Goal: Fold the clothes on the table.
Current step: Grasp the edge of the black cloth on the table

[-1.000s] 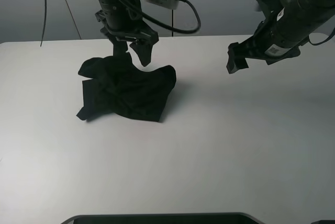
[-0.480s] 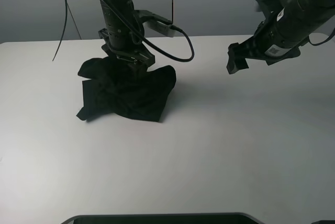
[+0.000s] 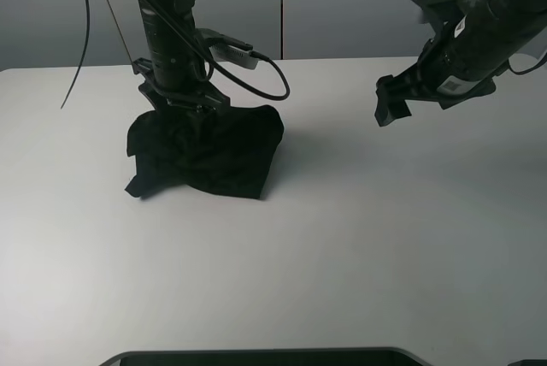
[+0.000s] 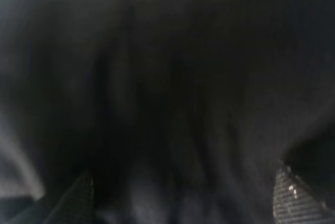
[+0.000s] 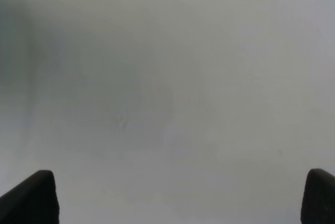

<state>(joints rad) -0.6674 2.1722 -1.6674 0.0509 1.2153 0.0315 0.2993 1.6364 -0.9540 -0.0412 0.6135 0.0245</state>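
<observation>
A black shirt (image 3: 205, 154) lies crumpled in a loose heap on the left half of the white table (image 3: 359, 238). My left gripper (image 3: 181, 109) is pressed down into the top of the heap; its wrist camera shows only dark cloth with a fingertip at each lower corner, so the jaws stand apart, though I cannot tell whether any fabric is pinched. My right gripper (image 3: 390, 103) hangs released above bare table, well apart from the shirt. I judge the shirt light, soft and floppy; it should be taken by an edge or corner and pulled flat first.
</observation>
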